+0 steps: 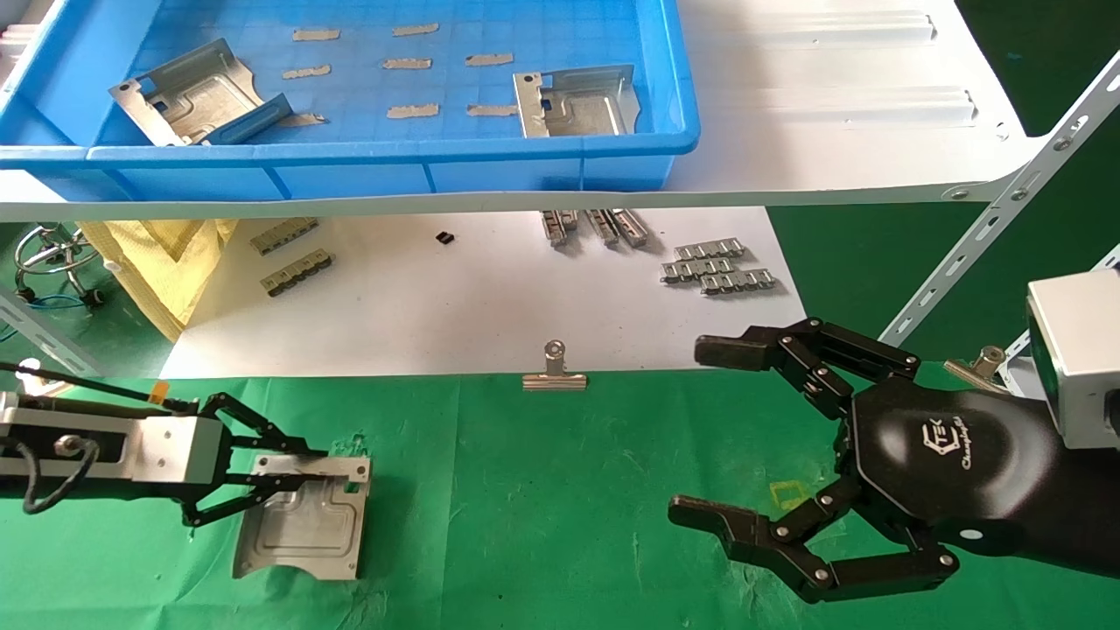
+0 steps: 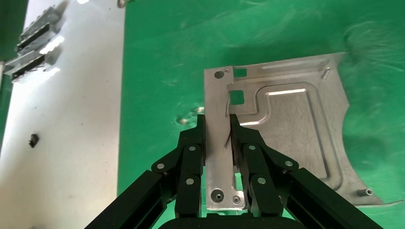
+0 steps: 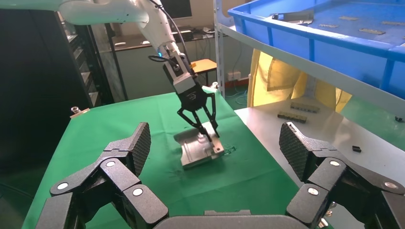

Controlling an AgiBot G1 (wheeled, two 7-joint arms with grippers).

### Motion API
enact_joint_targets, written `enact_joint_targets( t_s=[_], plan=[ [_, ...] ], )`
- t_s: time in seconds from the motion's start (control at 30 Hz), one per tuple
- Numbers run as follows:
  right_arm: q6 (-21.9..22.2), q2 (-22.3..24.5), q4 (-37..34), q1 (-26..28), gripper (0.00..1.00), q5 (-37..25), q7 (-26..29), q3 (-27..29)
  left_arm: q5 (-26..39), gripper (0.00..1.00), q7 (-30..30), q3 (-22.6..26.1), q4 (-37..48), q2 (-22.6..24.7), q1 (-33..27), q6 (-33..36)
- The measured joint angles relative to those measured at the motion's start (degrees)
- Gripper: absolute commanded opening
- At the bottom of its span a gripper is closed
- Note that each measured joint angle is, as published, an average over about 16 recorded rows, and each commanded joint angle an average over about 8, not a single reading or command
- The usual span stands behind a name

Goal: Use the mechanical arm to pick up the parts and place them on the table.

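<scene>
My left gripper (image 1: 313, 465) is shut on the raised flange of a silver part (image 1: 302, 525) that rests on the green table (image 1: 542, 490) at the near left. In the left wrist view the fingers (image 2: 197, 143) pinch the flange strip of the part (image 2: 296, 124) from both sides. The right wrist view shows that gripper (image 3: 206, 132) and the part (image 3: 196, 151) farther off. My right gripper (image 1: 691, 430) hovers open and empty over the table's right side; its own view (image 3: 216, 157) shows wide-spread pads. Two more parts (image 1: 197, 92) (image 1: 577, 101) lie in the blue bin (image 1: 350, 157).
The bin sits on a white shelf (image 1: 831, 105) above a white sheet (image 1: 437, 306) with grey ridged strips (image 1: 717, 267). A silver binder clip (image 1: 554, 372) stands at the sheet's edge. Yellow cloth (image 1: 166, 254) hangs at the left. A shelf brace (image 1: 989, 236) slants at the right.
</scene>
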Motion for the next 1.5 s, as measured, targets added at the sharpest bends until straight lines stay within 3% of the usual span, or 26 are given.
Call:
enact_joint_targets(
  t_s=[0.23,0.67,0.93,1.2,1.5],
  plan=[
    [0.0,0.0,0.0,0.0,1.0,0.0,0.0,0.0,-1.5,1.0,-1.0,-0.6,3.2,0.6,-0.5,0.9],
    [0.0,0.0,0.0,0.0,1.0,0.0,0.0,0.0,-10.0,1.0,-13.1,-4.7,7.3,-0.4,3.8,2.6],
    [0.0,0.0,0.0,0.0,1.0,0.0,0.0,0.0,-11.6,1.0,-15.1,-5.5,7.7,-0.6,5.2,2.6],
    [0.0,0.0,0.0,0.0,1.0,0.0,0.0,0.0,-11.4,1.0,-15.4,-5.9,5.9,-0.9,5.4,2.5],
    [0.0,0.0,0.0,0.0,1.0,0.0,0.0,0.0,-13.3,1.0,-19.8,-8.7,-1.2,-2.2,8.5,1.9]
  ],
)
